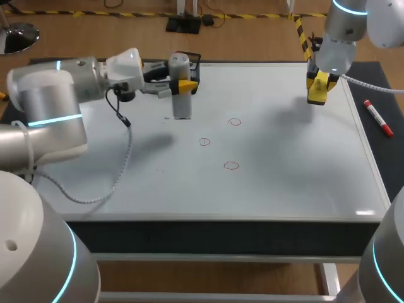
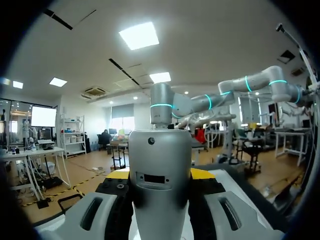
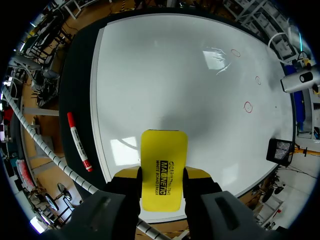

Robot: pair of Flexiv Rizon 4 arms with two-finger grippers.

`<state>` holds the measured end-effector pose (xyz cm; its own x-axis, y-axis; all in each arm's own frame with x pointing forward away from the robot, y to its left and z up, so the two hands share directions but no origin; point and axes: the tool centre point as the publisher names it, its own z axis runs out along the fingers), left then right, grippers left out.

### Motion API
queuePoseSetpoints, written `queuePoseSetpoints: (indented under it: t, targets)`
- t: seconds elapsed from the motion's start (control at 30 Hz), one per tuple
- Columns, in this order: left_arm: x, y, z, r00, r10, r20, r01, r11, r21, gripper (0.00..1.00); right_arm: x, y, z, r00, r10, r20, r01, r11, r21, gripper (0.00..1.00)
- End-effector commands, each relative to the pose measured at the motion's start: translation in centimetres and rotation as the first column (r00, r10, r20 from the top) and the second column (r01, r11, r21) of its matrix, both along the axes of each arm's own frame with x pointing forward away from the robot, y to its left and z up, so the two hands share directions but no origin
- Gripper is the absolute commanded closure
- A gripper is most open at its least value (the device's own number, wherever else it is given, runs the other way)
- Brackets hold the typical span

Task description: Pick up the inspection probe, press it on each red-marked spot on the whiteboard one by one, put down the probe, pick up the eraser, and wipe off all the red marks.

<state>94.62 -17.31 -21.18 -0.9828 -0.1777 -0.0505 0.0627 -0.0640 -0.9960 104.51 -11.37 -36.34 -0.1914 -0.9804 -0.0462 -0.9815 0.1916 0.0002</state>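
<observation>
Probe (image 2: pixel 159 150) sits clamped in the left end effector (image 2: pixel 160 173), eraser (image 3: pixel 163 150) in the right end effector (image 3: pixel 161 175); red marks (image 1: pixel 231 166) remain unwiped.

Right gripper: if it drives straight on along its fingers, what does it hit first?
Likely the whiteboard, on bare surface near its edge. The eraser held in the right gripper sticks out past the tips, so it would touch first. The red circles lie off that line. The gripper is well above the board.
</observation>
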Motion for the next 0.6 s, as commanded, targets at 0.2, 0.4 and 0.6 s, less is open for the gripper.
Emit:
queuePoseSetpoints:
  t: [0.2,0.4,0.6]
  targets:
    - [-1.9,-1.7,-1.7,0.999,-0.050,-0.021,0.049,0.998,-0.034,1.00,0.0,-0.1,0.1,1.000,0.003,0.001,-0.003,1.000,-0.002,1.00]
    - [-2.6,-2.5,-3.4,0.996,-0.088,-0.031,0.087,0.995,-0.043,1.00,0.0,-0.1,0.1,1.000,0.003,0.001,-0.003,1.000,-0.002,1.00]
    - [-2.2,-3.7,-4.3,0.992,-0.125,-0.024,0.124,0.991,-0.045,1.00,0.0,-0.1,0.1,1.000,0.003,0.001,-0.003,1.000,-0.002,1.00]
